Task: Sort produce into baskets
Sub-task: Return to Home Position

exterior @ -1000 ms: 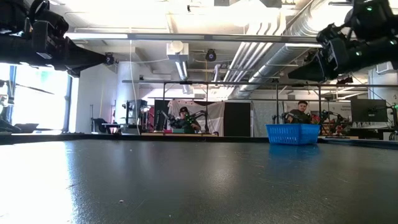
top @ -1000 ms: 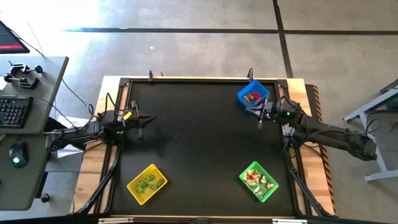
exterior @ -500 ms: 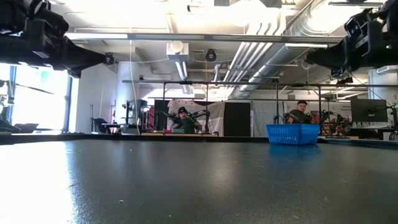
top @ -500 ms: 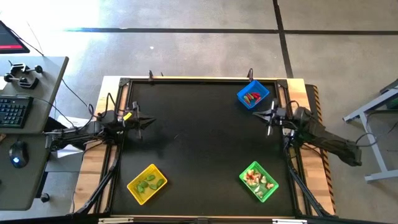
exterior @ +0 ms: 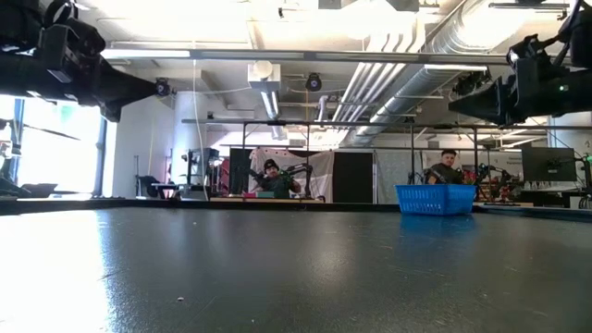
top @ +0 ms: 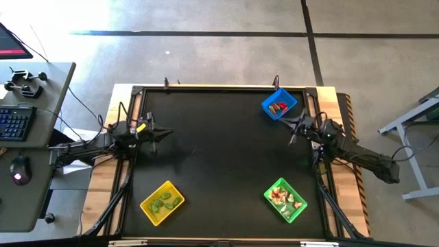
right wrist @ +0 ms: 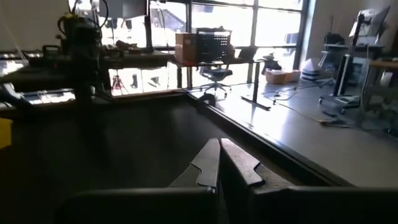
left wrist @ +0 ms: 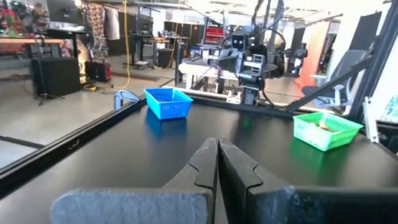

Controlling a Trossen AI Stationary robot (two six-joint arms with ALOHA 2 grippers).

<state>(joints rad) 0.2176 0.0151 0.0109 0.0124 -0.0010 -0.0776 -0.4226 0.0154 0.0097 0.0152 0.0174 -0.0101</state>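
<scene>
R tool (top: 295,132) pulled back from blue basket (top: 278,105), clenched, level; L tool (top: 153,135) clenched too.

blue basket (exterior: 435,199), contents hidden by wall, yellow basket (right wrist: 3,134) cut off

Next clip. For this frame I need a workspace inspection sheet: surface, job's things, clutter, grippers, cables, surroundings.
Surface: black table top in a wooden frame.
Job's things: blue basket at the far right corner holds red chili pieces; yellow basket near left holds green pods; green basket near right holds whitish-pink bulbs.
Clutter: nothing seen.
Grippers: left gripper shut, empty, raised at the left edge; right gripper shut, empty, raised beside the blue basket.
Cables: cables run along both table sides.
Surroundings: desk with keyboard to the left; two seated people in the room behind.
</scene>
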